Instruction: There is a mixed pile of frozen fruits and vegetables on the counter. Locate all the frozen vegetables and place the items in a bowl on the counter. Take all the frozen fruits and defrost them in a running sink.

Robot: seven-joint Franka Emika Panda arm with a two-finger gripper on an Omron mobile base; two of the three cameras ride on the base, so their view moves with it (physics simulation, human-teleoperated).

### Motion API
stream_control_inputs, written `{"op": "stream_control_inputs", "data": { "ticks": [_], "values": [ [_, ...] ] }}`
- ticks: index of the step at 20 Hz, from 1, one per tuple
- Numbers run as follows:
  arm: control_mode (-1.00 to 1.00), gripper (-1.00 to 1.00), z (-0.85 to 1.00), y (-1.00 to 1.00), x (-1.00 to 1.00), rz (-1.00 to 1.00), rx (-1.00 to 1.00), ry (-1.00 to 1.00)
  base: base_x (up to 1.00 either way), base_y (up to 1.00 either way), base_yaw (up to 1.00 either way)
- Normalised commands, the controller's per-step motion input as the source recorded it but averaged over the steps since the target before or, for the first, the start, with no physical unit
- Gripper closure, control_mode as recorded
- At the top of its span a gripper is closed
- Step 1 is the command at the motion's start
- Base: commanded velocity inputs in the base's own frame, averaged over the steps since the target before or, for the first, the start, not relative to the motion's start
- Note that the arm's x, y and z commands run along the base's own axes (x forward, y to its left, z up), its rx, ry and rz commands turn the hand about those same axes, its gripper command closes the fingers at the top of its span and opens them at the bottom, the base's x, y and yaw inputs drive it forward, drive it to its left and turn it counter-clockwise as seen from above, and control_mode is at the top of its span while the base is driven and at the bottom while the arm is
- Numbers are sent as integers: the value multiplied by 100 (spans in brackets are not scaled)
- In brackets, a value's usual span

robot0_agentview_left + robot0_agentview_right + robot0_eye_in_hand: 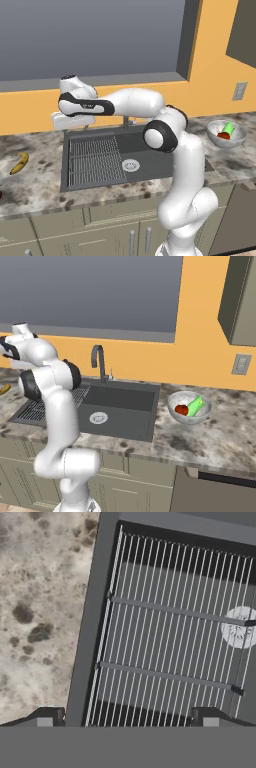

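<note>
Banana (19,163) lies diagonally on counter (35,192); gripper (127,719) spread wide, empty, above sink (145,162).

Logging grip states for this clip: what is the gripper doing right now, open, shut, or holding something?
Gripper: open and empty, jaws spread wide above the drain rack at the left edge of the sink.

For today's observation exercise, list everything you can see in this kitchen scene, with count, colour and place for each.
banana: one, yellow, on counter left of sink
bowl: one, translucent grey, on counter right of sink
tomato: one, red, in bowl
cucumber: one, light green, in bowl
sink: one, dark grey, set in counter
drain rack: one, ribbed, left half of sink
faucet: one, dark grey, behind sink
counter: one, speckled grey-brown
gripper: one, open, above sink's left rim
</note>
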Motion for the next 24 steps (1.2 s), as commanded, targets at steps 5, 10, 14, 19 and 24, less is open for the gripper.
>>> {"op": "stream_control_inputs", "data": {
  "ticks": [5,10,14,19,24],
  "values": [
    [-100,-100,-11,48,0,0,0,0,0,0,0],
    [-100,-100,-11,57,3,-1,0,0,0,0,0],
    [-100,-100,-9,51,6,0,0,0,0,0,0],
    [-100,-100,-2,50,3,0,0,0,0,0,0],
    [-100,-100,0,28,1,-1,0,0,0,0,0]
  ]
}}
